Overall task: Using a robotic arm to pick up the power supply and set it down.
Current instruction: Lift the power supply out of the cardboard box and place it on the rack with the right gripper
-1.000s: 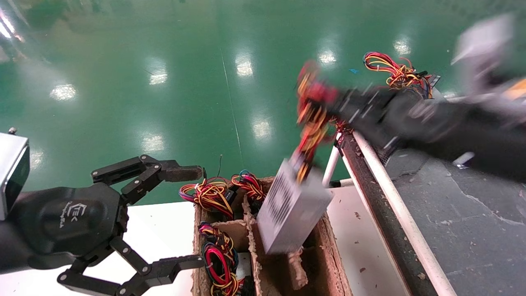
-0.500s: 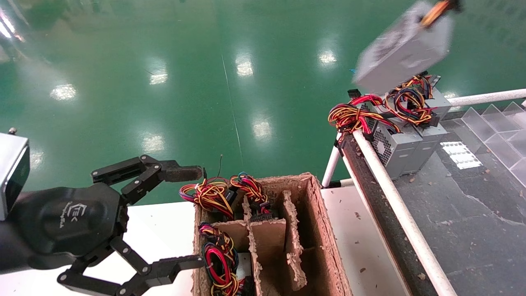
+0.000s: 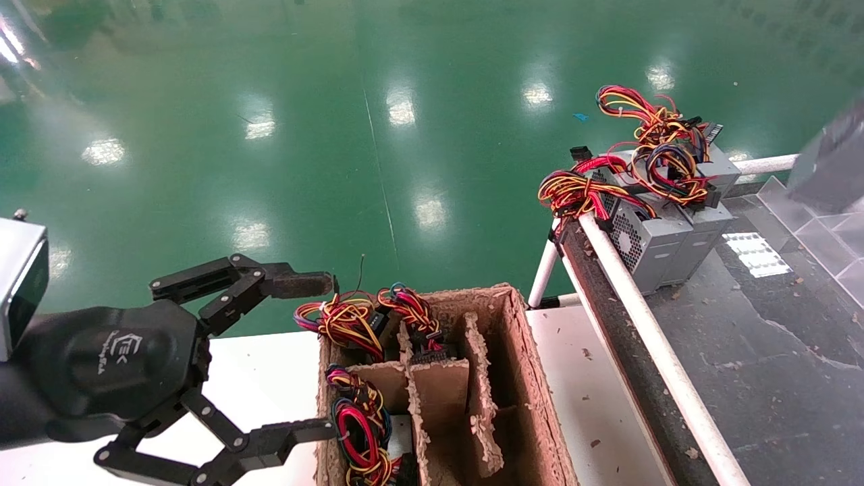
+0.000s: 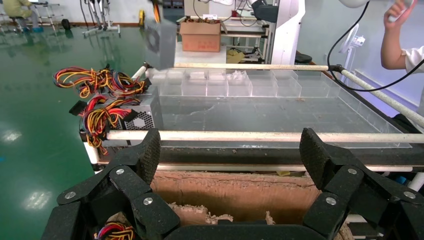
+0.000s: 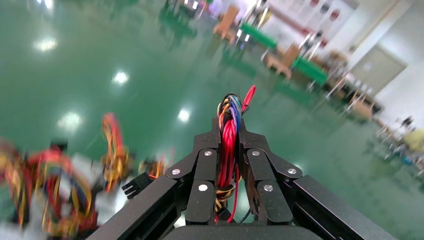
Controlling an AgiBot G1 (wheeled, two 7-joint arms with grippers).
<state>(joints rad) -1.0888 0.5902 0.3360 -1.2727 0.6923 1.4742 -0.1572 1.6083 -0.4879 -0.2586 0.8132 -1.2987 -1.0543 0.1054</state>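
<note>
- Over the near left corner of the white tabletop [image 3: 270, 378], the left gripper [image 3: 300, 358], a glossy black jointed claw with a white logo, is hanging with its two fingers spread wide apart and nothing between them.
- Just beside its fingertips, a brown pulp-fibre divider tray [image 3: 523, 378] is sitting on the tabletop; coiled bundles of red, yellow and blue wires [image 3: 347, 320] are lying in its left compartments, while the right compartments are showing only bare walls.
- Beyond the tray, a white tube rail [image 3: 648, 337] is running along the edge of a dark grey conveyor surface [image 3: 763, 351].
- At the far end of that surface, small grey metal boxes [image 3: 648, 236] are standing side by side against the rail, with red, yellow and orange wire loops [image 3: 648, 152] piled on top.
- At the far right edge of the head view, a blurred grey slab [image 3: 833, 162], apparently the power supply's metal box, is hanging above clear plastic dividers [image 3: 810, 219]; the left wrist view is showing the same grey box [image 4: 160, 42] in the air above the far rail.
- In the right wrist view, the right gripper [image 5: 230, 165] is clamping its black fingers [image 5: 202, 172] tightly on a looped bundle of mostly red wires [image 5: 229, 137] belonging to the power supply.
</note>
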